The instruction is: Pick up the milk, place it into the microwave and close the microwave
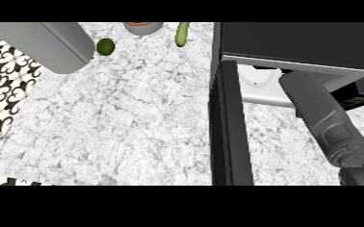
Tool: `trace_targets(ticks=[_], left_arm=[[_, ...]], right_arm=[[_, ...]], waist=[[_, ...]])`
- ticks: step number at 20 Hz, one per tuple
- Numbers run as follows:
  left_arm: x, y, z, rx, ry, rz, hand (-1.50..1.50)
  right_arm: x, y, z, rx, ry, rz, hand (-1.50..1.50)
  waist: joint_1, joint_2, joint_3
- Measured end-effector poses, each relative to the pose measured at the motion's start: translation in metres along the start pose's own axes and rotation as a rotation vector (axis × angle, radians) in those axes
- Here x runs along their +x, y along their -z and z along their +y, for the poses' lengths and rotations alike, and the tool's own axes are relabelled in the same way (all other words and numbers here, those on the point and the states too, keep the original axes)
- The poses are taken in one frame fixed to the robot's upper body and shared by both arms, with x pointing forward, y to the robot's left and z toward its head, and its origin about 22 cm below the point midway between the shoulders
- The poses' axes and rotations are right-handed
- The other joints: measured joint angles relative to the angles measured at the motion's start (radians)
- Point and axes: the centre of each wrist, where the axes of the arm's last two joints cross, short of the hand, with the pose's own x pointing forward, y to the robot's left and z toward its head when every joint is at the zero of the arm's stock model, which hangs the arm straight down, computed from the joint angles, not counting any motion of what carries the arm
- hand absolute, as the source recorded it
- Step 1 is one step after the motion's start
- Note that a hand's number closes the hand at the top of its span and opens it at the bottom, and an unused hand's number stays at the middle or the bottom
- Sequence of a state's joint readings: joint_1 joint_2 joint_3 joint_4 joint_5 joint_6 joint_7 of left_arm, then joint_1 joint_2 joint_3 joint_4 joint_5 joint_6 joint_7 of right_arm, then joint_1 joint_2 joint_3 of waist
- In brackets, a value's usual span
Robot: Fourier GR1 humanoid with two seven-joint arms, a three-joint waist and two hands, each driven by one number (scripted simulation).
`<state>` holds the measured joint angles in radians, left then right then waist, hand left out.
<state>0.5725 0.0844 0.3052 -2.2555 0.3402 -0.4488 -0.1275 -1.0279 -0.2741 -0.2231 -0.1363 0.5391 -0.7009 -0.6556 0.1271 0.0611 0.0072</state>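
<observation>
The right robot hand (353, 175) is mostly hidden inside the microwave, so I cannot tell its grip; the left robot hand is out of frame. The white shape inside the microwave (298, 41), upper right, is its floor and turntable plate. The door (229, 134) stands open over the table (128, 115).

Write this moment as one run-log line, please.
milk: unseen | microwave: door open | right forearm: at its opening | left forearm: out of frame
</observation>
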Motion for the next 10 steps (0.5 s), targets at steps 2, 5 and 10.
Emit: trace_targets(ticks=[2, 5, 10], left_arm=[[-0.003, 0.001, -0.002, -0.023, -0.012, 0.006, -1.50], [-0.006, 0.006, -0.004, -0.056, -0.021, 0.005, -1.50], [-0.010, 0.012, -0.013, -0.126, -0.047, -0.001, -1.50]], right_arm=[[0.002, 0.000, 0.002, 0.024, 0.042, -0.004, -1.50], [0.007, 0.000, 0.006, 0.055, 0.128, -0.009, -1.50], [0.006, -0.004, 0.009, 0.091, 0.279, 0.001, -1.50]], waist=[[-0.003, -0.003, 0.000], [-0.013, -0.006, 0.000], [-0.029, -0.013, 0.000]])
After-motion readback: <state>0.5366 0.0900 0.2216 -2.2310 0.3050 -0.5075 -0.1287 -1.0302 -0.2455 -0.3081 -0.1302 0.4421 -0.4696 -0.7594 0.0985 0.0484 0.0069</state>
